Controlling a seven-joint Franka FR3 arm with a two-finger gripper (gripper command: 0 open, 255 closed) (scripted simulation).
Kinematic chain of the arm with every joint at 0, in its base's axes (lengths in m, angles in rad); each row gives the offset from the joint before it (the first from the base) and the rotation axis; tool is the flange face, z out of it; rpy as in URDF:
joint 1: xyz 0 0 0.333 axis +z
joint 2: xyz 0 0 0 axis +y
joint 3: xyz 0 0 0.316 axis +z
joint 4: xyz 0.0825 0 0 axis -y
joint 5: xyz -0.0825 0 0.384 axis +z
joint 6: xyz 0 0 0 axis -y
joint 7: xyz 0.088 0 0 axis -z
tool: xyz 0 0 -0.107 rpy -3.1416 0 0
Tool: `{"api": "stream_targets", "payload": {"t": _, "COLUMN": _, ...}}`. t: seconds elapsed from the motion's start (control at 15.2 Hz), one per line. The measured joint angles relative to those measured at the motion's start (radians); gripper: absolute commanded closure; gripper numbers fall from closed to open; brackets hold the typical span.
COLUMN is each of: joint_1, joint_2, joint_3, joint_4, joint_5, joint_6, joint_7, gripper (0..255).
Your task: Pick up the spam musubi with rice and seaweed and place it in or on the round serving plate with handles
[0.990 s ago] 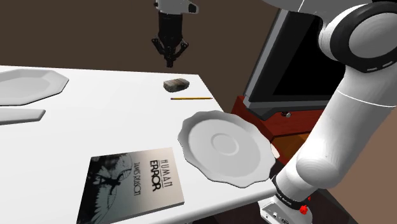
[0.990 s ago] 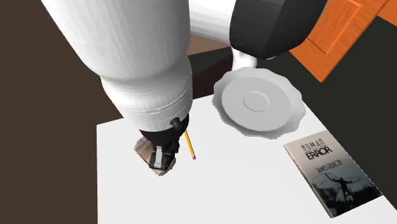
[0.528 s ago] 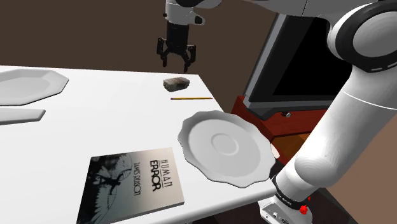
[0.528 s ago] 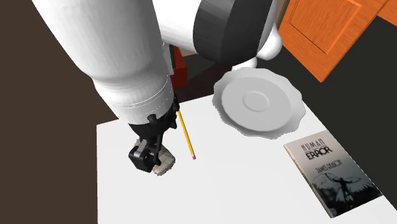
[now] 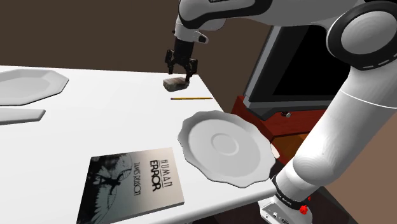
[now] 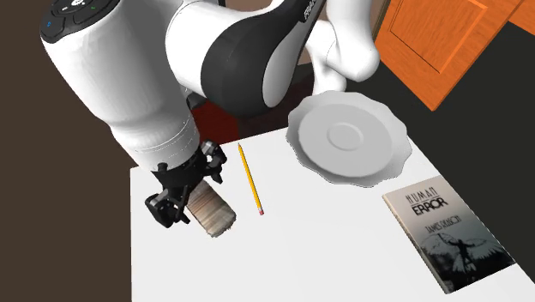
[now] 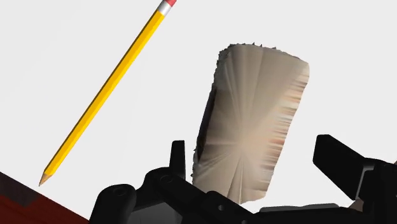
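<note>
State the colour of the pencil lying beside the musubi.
The pencil is yellow, with a red eraser at one end; the wrist view shows it best.

A white Franka arm (image 5: pixel 343 127) is built of smooth, rounded shells, broken by dark grey bands at the joints (image 5: pixel 368 39). Its claw (image 5: pixel 181 71) is black throughout: two blocky fingers (image 7: pixel 343 162) on an angular black body marked with small round recesses (image 7: pixel 118 191). Directly behind the claw, a thick white wrist section (image 6: pixel 129 94) ends in a dark cap (image 6: pixel 81 15) dotted with small blue and green marks. At the arm's far end from the claw, a black ring (image 5: pixel 287 198) with tiny white lettering circles the foot, a red spot (image 5: pixel 309 207) beside it.
</note>
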Motion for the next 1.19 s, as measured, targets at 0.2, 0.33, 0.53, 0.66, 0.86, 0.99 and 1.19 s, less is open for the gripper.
{"api": "stream_targets", "payload": {"t": 0.2, "joint_1": 0.001, "joint_2": 0.003, "joint_3": 0.000, "joint_4": -0.036, "joint_5": 0.001, "joint_6": 0.040, "joint_7": 0.003, "gripper": 0}}
{"api": "stream_targets", "payload": {"t": 0.33, "joint_1": 0.002, "joint_2": 0.007, "joint_3": 0.001, "joint_4": -0.057, "joint_5": 0.000, "joint_6": 0.066, "joint_7": 0.005, "gripper": 0}}
{"api": "stream_targets", "payload": {"t": 0.53, "joint_1": 0.002, "joint_2": 0.009, "joint_3": 0.001, "joint_4": -0.064, "joint_5": 0.000, "joint_6": 0.075, "joint_7": 0.004, "gripper": 0}}
{"api": "stream_targets", "payload": {"t": 0.66, "joint_1": 0.002, "joint_2": 0.009, "joint_3": 0.001, "joint_4": -0.065, "joint_5": 0.000, "joint_6": 0.076, "joint_7": 0.004, "gripper": 0}}
{"api": "stream_targets", "payload": {"t": 0.86, "joint_1": 0.002, "joint_2": 0.009, "joint_3": 0.001, "joint_4": -0.064, "joint_5": 0.000, "joint_6": 0.076, "joint_7": 0.004, "gripper": 255}}
{"api": "stream_targets", "payload": {"t": 0.99, "joint_1": 0.002, "joint_2": 0.008, "joint_3": 0.001, "joint_4": -0.063, "joint_5": 0.000, "joint_6": 0.076, "joint_7": 0.004, "gripper": 255}}
{"api": "stream_targets", "payload": {"t": 1.19, "joint_1": 0.002, "joint_2": 0.007, "joint_3": 0.000, "joint_4": -0.064, "joint_5": 0.000, "joint_6": 0.076, "joint_7": 0.004, "gripper": 255}}
